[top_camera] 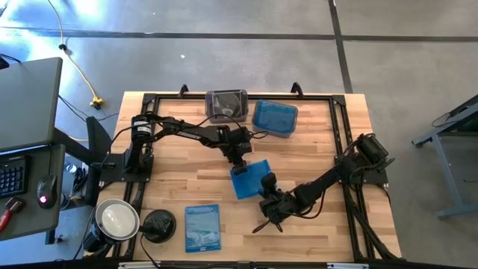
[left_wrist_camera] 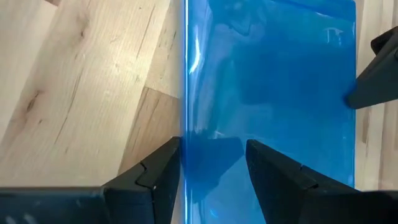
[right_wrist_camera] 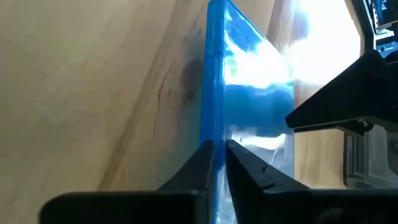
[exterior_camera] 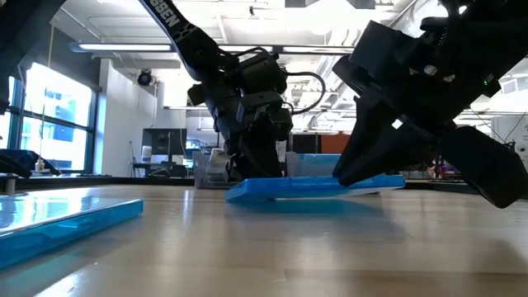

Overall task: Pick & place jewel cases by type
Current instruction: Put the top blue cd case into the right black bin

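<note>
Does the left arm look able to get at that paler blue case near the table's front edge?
Probably yes: the left gripper stands open, and nothing lies on the paler blue case.

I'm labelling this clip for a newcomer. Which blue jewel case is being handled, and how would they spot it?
Start at the wooden table and go to its middle, where the two arms meet. The blue jewel case lies there, the left pincer open over one edge, the right pincer clamped on the opposite edge. The paler printed case lies alone near the front.
</note>
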You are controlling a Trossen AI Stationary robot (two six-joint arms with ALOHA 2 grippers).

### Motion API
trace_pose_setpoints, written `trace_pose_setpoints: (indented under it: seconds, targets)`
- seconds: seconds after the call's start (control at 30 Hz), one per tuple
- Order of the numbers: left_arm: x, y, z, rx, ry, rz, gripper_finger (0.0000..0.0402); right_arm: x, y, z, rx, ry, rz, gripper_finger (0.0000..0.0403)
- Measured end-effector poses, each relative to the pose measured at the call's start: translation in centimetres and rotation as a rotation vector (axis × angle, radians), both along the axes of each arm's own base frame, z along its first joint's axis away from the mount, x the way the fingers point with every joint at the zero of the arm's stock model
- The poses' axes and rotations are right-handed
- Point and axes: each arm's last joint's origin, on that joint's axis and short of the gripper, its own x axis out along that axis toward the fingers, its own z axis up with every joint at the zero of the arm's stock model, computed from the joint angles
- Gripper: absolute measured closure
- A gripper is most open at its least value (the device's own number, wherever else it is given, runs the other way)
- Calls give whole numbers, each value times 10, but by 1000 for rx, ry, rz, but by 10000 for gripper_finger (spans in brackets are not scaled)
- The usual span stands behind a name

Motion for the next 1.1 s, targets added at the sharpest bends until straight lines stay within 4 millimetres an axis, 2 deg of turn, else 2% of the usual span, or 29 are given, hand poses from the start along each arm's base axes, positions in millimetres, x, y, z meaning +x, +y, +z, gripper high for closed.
trace_pose_setpoints:
  seconds: [0.13,0.37,0.6,0.7,0.87,0.97,1.1]
  targets:
    - [0,0,1,-12,7,19,225,-3,6,0,-4,-16,-2,396]
    - [-3,3,8,-15,60,-2,225,-9,17,1,0,-55,-14,397]
    - [3,33,47,9,70,1,225,-15,24,1,3,-75,-34,401]
    - [7,49,76,31,62,3,225,-17,23,0,9,-79,-62,402]
    - [8,64,138,130,40,-20,225,-21,21,-2,16,-56,-93,402]
    - [6,65,182,220,9,-24,225,-21,20,-2,-18,-69,-103,403]
    - [-8,61,241,327,-38,-6,225,-21,20,1,-54,-77,-101,403]
